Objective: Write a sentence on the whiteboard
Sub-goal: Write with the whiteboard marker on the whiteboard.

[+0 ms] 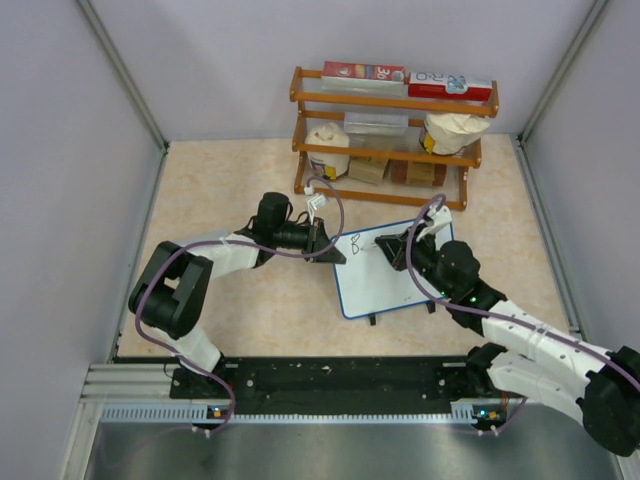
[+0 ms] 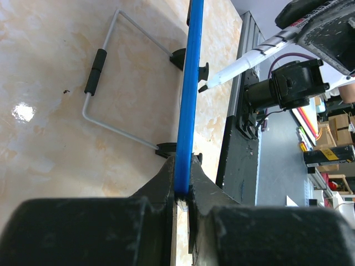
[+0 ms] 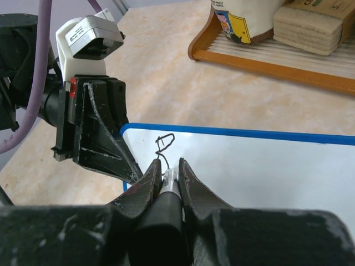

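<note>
Clamping whiteboard (image 1: 390, 285) rim tight in left gripper (image 2: 183, 173), squeezing marker (image 3: 169, 182) in closed-up right gripper (image 3: 169, 173), tip sitting right by the sentence (image 3: 164, 143), just a "B" lol.

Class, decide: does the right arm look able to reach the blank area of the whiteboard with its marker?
Probably yes: the right gripper holds the marker at the whiteboard, and bare surface lies unobstructed beside it.

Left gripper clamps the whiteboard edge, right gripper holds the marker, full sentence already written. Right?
Not quite. Only one letter, a B, is on the whiteboard, as the right wrist view shows; the writing has barely begun. The rest holds: left gripper clamps the edge, right gripper holds the marker.
</note>
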